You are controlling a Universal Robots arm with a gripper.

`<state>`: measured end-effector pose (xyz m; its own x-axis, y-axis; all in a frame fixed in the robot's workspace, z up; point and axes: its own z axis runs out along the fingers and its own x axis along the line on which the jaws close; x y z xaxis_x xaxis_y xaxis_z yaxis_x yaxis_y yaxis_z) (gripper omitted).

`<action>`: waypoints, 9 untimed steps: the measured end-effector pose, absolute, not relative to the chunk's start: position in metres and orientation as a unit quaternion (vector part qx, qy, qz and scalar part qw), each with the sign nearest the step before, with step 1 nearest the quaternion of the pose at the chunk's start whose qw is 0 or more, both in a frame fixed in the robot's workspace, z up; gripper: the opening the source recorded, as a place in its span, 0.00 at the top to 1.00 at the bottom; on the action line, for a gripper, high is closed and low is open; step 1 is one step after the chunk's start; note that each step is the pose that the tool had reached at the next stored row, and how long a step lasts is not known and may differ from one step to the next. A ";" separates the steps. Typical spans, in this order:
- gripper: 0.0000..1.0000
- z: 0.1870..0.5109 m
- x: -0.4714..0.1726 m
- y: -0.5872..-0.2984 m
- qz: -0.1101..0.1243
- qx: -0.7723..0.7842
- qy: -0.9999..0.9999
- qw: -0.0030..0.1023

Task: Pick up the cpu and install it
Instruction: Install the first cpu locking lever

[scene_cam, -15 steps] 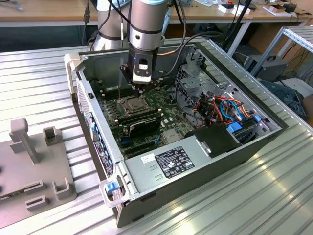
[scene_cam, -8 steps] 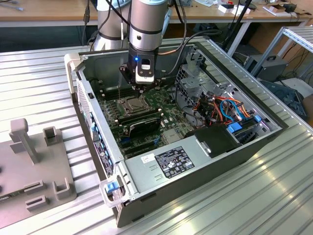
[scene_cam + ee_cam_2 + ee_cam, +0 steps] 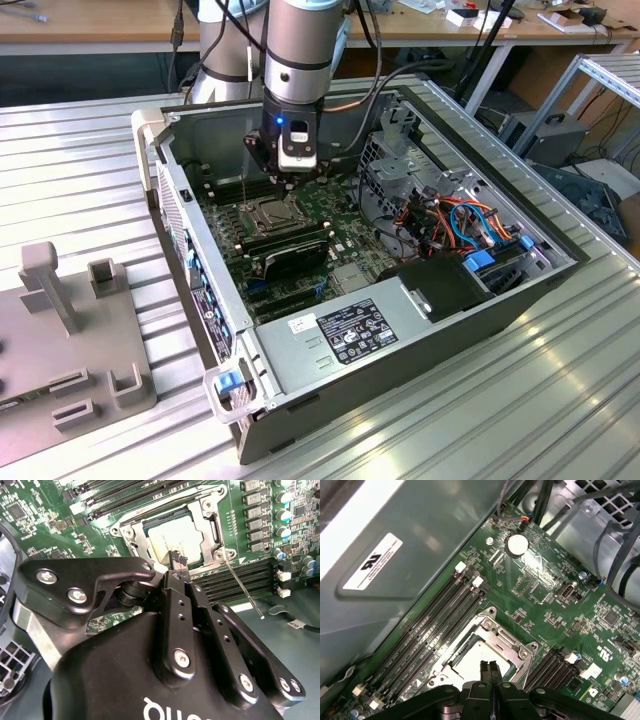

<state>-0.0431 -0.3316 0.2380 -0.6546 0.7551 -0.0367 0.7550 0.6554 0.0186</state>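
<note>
Lying flat inside the socket [image 3: 209,524], the cpu [image 3: 170,539] shows its dull silver top through the square opening of the metal frame in both wrist views. Over one edge of the socket hangs the gripper [image 3: 176,560], its two black fingers pressed together with nothing between them. Their tips sit just above the rim of the chip; whether they touch it cannot be told. A thin lever rod [image 3: 243,591] angles out from one socket corner, its free end clear of the frame. Long black memory slots [image 3: 427,630] run along both sides of the socket. Around the socket spreads the green motherboard [image 3: 545,595], with a round coin battery [image 3: 516,544] well apart from the socket, all inside the open computer case [image 3: 400,340].
</note>
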 end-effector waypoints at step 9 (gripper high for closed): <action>0.89 0.238 -0.043 -0.332 0.002 0.367 0.930 0.021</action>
<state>-0.0431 -0.3316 0.2379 -0.7298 0.6827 -0.0367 0.6825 0.7306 0.0186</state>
